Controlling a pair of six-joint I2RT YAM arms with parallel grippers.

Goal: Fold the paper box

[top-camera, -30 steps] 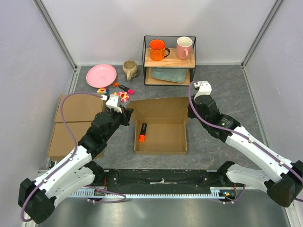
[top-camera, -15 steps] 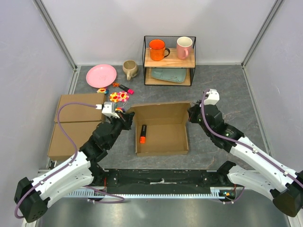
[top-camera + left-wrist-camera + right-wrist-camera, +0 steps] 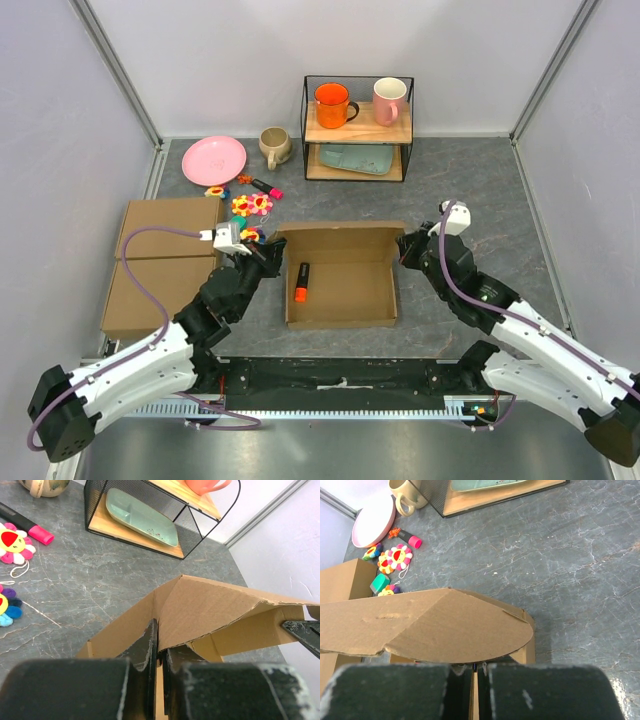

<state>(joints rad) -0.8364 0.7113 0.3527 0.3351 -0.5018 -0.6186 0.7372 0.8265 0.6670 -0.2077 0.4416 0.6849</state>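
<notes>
1. Paper box point(image 3: 340, 290) lies open-topped in the middle of the grey table point(image 3: 480, 190), between the two arms, with its near wall toward their bases.
2. Its lid flap stands up from the far edge and leans over the tray. We see the flap's underside in the left wrist view and its outer face, with a rounded corner, in the right wrist view.
3. The left gripper point(image 3: 262, 250) sits at the far-left corner of the paper box. Its fingers point(image 3: 149, 645) are pressed nearly together, pinching the thin cardboard edge where the lid meets the left side wall.
4. The right gripper point(image 3: 405, 248) sits at the far-right corner. Its two fingers are pressed together, and the lid's rounded corner runs down into the slit between them, so we read it as pinching the lid there.
5. An orange marker point(image 3: 300, 280) lies inside the tray, close to the left wall and nearer the left gripper.
6. Two flat brown boxes point(image 3: 165, 262) lie edge to edge on the far side of the left arm, apart from the paper box.
7. At the far side, a wire shelf point(image 3: 358, 128) holds an orange mug point(image 3: 331, 104) and a pink mug point(image 3: 389, 100). Flower toys point(image 3: 252, 205) lie just beyond the left gripper.
</notes>
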